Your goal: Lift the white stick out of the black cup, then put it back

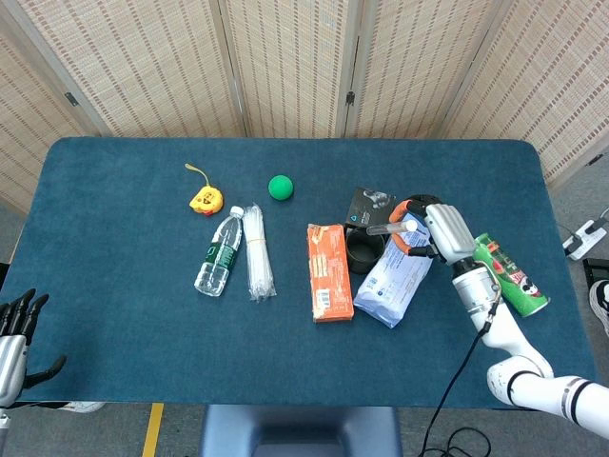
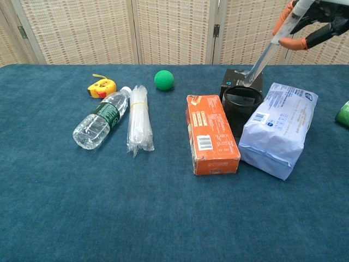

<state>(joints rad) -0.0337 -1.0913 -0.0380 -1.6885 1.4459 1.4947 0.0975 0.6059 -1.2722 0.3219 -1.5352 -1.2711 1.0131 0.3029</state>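
The black cup (image 1: 363, 253) (image 2: 241, 106) stands upright between an orange box and a white-blue bag. My right hand (image 1: 441, 229) (image 2: 318, 15) pinches the upper end of the white stick (image 1: 390, 228) (image 2: 271, 46) and holds it tilted in the air. The stick's lower tip hangs just above the cup's rim, outside the cup. My left hand (image 1: 13, 336) hovers over the table's near-left corner with its fingers apart and nothing in it; only the head view shows it.
The orange box (image 2: 211, 134) lies left of the cup, the white-blue bag (image 2: 278, 128) right of it, a black box (image 2: 240, 77) behind it. A green can (image 1: 508, 275) lies far right. A water bottle (image 2: 100, 120), a bundle of white ties (image 2: 139, 117), a green ball (image 2: 163, 79) and a yellow tape measure (image 2: 102, 87) lie to the left.
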